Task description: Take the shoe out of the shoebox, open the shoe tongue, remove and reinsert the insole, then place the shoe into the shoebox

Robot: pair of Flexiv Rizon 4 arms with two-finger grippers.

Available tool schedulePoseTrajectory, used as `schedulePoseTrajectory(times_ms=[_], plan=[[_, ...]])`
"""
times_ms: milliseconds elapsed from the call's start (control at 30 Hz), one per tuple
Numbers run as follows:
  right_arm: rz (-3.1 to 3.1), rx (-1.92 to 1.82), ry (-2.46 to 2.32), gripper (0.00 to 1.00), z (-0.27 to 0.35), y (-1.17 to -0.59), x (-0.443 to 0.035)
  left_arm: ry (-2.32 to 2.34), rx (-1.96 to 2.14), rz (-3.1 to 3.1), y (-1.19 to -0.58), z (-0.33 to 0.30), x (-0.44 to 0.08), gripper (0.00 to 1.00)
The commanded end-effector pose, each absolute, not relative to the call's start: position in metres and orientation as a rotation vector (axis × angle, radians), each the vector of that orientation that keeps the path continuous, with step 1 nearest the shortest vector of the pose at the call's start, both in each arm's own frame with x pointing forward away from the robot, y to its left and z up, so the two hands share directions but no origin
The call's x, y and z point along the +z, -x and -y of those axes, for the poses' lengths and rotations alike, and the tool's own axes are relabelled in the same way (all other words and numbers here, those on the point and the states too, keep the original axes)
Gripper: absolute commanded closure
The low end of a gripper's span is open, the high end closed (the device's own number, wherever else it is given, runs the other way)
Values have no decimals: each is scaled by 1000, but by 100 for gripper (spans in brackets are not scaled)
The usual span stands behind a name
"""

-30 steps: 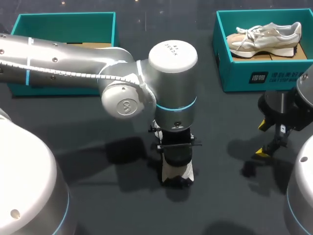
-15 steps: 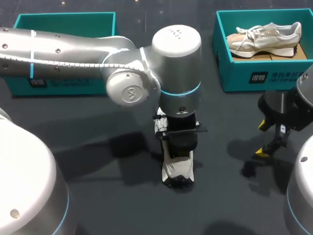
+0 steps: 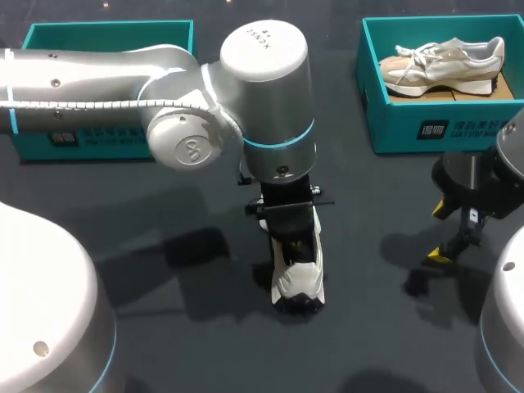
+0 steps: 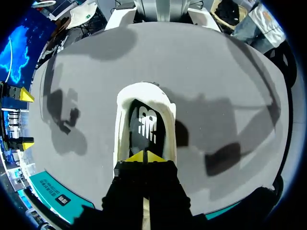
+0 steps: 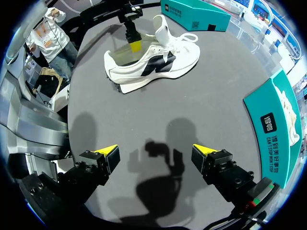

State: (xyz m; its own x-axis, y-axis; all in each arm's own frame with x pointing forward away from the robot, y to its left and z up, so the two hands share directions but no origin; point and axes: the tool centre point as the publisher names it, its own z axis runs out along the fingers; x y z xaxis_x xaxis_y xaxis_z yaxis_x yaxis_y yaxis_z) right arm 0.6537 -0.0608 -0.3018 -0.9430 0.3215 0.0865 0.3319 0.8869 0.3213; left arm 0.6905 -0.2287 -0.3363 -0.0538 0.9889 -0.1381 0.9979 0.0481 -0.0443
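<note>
1. Two arms are working over a dark table [image 3: 164, 213]. My left arm [image 3: 123, 78] is coming in from the left and hanging over the middle.
2. The white shoe [image 3: 296, 274] is standing on its sole at the middle of the table, outside both boxes, with its toe pointing toward the near edge.
3. My left jaws are pressing together, with their yellow tips [image 4: 144, 155] sitting down in the shoe's opening, just above the dark insole [image 4: 144, 127]. I cannot tell whether they are pinching anything.
4. The tongue [image 5: 160, 26] is standing upright, just beside the left jaws.
5. My right jaws are spreading wide and gripping nothing. Their fingertips [image 5: 106, 151] are hovering over bare table at the right, well apart from the shoe.
6. The right shoebox [image 3: 426, 131], teal, is sitting at the far right corner and is holding a second, beige shoe [image 3: 442, 61] lying on its side.
7. The left shoebox [image 3: 110, 37], also teal, is sitting at the far left, partly hidden behind my left arm.
</note>
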Motion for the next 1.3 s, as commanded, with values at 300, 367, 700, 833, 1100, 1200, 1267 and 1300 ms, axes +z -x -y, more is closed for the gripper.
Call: schedulePoseTrajectory(times_ms=[300, 367, 700, 833, 1100, 1200, 1267, 1300], plan=[[3025, -524, 524, 0, 61, -651, -302, -2154, -87, -2233, -697, 239, -348, 100], [3025, -524, 524, 0, 61, -651, -302, -2145, -62, -2250, -699, 240, -350, 100], [3025, -524, 524, 0, 61, -651, -302, -2095, -44, -2284, -702, 236, -353, 88], [3025, -524, 524, 0, 61, -651, -302, -2085, -39, -2297, -705, 235, -352, 79], [3025, -524, 524, 0, 61, -651, -302, -2067, -50, -2301, -706, 232, -348, 63], [3025, -524, 524, 0, 61, -651, -302, -2068, -50, -2304, -707, 232, -348, 60], [3025, -524, 524, 0, 61, -651, -302, -2068, -50, -2307, -708, 232, -348, 56], [3025, -524, 524, 0, 61, -651, -302, -2068, -51, -2308, -709, 231, -347, 55]])
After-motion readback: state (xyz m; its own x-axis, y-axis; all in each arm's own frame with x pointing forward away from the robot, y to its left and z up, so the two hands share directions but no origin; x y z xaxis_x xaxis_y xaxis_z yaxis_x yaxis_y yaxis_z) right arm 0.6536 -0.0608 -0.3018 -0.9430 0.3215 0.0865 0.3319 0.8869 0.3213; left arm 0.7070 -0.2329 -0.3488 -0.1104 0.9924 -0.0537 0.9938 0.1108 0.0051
